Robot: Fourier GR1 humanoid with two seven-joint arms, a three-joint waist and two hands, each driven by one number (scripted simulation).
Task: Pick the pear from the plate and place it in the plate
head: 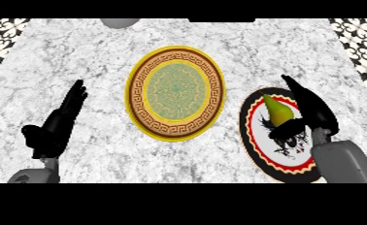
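A: Where's the pear (277,110) now?

B: Lying on the black-rimmed plate (252,141) at the right, narrow end pointing up and away. The right hand (309,108) is against its right side, long fingers stretched past it and the thumb hooked across the fruit's lower part. It looks like a pinch just forming; the pear isn't lifted yet.

A: What could spoil it?

B: I'd say the pear could roll or slide out, since it tapers and only the thumb crosses it. A dragged lift might also shove the plate along the tabletop (93,49).

A: And room to move?

B: Good. The gold-patterned plate (175,93) sits just left, a narrow strip of bare marble between the two rims, nothing standing in the way. The near plate runs close to the lower right edge, though. The left hand (58,122) rests far left, fingers straight and together, well apart from both plates.
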